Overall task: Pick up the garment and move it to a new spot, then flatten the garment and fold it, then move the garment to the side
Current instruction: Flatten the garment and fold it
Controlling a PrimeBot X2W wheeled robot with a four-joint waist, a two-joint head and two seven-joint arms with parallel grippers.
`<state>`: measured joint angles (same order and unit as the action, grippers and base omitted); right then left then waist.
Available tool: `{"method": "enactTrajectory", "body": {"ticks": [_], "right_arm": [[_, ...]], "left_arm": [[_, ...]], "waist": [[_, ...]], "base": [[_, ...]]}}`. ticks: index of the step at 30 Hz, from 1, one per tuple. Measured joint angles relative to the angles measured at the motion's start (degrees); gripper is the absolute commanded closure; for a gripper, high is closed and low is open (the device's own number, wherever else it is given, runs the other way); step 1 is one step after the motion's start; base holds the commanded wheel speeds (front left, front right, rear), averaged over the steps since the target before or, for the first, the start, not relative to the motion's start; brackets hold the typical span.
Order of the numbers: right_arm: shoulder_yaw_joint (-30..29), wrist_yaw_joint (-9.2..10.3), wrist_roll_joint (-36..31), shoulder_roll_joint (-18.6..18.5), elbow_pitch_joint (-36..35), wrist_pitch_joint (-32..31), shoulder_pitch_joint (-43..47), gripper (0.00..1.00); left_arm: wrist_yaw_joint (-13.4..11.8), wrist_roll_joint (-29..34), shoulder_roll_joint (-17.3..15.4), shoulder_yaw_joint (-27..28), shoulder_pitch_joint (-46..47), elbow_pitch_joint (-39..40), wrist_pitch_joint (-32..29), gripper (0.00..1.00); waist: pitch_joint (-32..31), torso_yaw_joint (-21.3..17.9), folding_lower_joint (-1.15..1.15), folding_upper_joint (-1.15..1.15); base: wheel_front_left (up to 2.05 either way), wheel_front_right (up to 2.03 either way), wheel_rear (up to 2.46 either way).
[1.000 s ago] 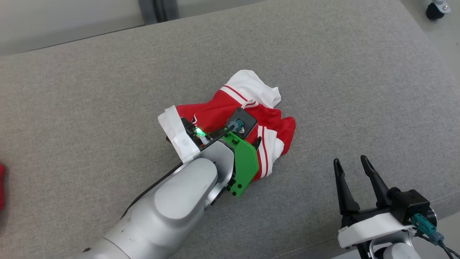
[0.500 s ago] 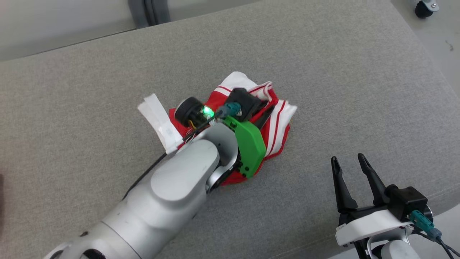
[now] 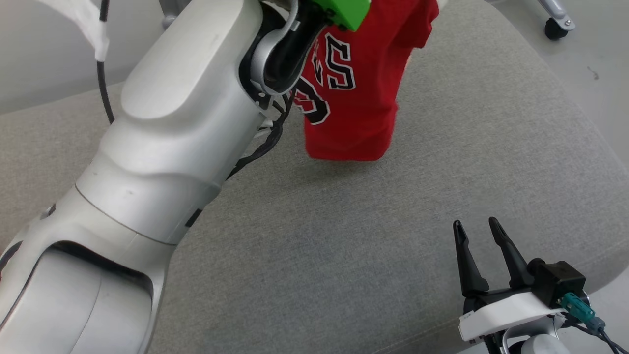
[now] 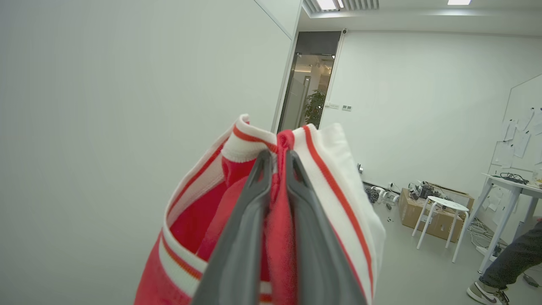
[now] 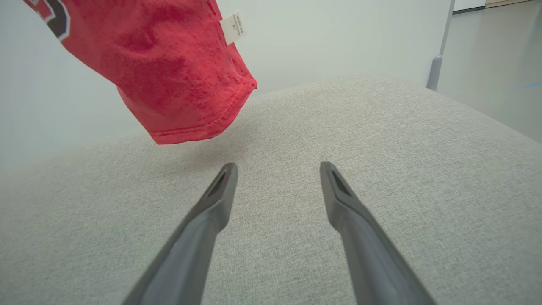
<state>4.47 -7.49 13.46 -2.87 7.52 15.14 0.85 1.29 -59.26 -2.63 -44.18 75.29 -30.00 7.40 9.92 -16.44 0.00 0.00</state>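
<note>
Red garment point(image 5: 169, 76) hangs above grey cushion point(image 5: 381, 140), beyond spread jaws.

Left pincer point(image 4: 277, 156) high, clamped on garment point(image 3: 363, 98); right pincer point(image 3: 475, 223) low, fingers apart.

This looks like an office or a lab room. In the left wrist view the walls point(image 4: 402, 106) are plain white, with lights point(image 4: 330, 4) in the ceiling at the top. At the right edge a board point(image 4: 525, 101) has papers point(image 4: 510, 133) stuck on it. Below it stand a desk point(image 4: 512, 182), a white stool point(image 4: 440, 205) and a box point(image 4: 408, 212) with wires point(image 4: 425, 189).
</note>
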Motion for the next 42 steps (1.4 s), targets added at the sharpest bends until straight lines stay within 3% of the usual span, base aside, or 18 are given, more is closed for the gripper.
{"method": "enactTrajectory", "body": {"ticks": [6,9,14,17,23,25,26,31,35,42], "right_arm": [[-0.66,0.00,-0.44,0.05,-0.07,0.00,-0.08,0.00],[-1.34,0.00,-1.29,0.04,-0.13,0.00,-0.05,0.00],[-2.25,0.00,-2.92,0.03,-0.23,0.00,0.06,0.00],[-2.74,0.00,-3.70,0.03,-0.27,0.00,0.66,0.00],[-2.52,0.00,-4.44,0.05,-0.29,0.00,2.55,0.00],[-2.48,0.00,-4.59,0.04,-0.31,0.00,2.88,0.00],[-2.54,0.00,-4.65,0.07,-0.34,0.00,3.03,0.00],[-2.65,0.00,-4.71,0.05,-0.43,0.00,3.55,0.00],[-2.68,0.00,-4.98,0.04,-0.46,0.00,3.77,0.00],[-1.92,0.00,-5.28,0.05,-0.41,0.00,3.71,0.00]], "left_arm": [[-0.81,-5.77,-0.07,3.01,-13.63,-8.37,6.90,1.00],[-0.79,-6.66,-0.11,8.35,-24.10,-11.20,7.42,1.00],[-1.13,2.47,-0.52,24.20,-39.82,-7.34,7.67,1.00],[-0.75,6.57,-0.34,30.58,-49.87,-4.49,7.71,1.00],[-1.15,9.35,-0.14,29.89,-62.63,-1.40,7.72,1.00],[-0.88,9.91,-0.18,27.67,-65.28,-0.90,7.72,0.20],[-0.90,10.77,-0.13,27.04,-65.95,-0.58,7.72,0.00],[-3.30,18.53,-0.26,27.87,-68.67,5.19,7.72,0.00],[-6.05,25.99,-2.61,28.88,-69.20,10.70,7.73,0.00],[-8.44,38.80,-9.36,20.48,-62.05,7.55,-0.34,0.00]], "waist": [[-0.34,2.88,0.00,0.00],[-0.66,4.55,0.00,0.00],[-1.27,7.28,0.00,0.00],[-1.84,8.92,0.00,0.00],[-3.34,12.13,0.00,0.00],[-3.82,13.29,0.00,0.00],[-3.99,13.73,0.00,0.00],[-4.76,16.04,0.00,0.00],[-5.10,17.02,0.00,0.00],[-4.44,16.64,0.00,0.00]], "base": [[0.00,0.00,0.00],[0.00,0.00,0.00],[0.00,0.00,0.00],[0.00,0.00,0.00],[0.00,0.00,0.00],[0.00,0.00,0.00],[0.00,0.00,0.00],[0.00,0.00,0.00],[0.00,0.00,0.00],[0.00,0.00,0.00]]}}
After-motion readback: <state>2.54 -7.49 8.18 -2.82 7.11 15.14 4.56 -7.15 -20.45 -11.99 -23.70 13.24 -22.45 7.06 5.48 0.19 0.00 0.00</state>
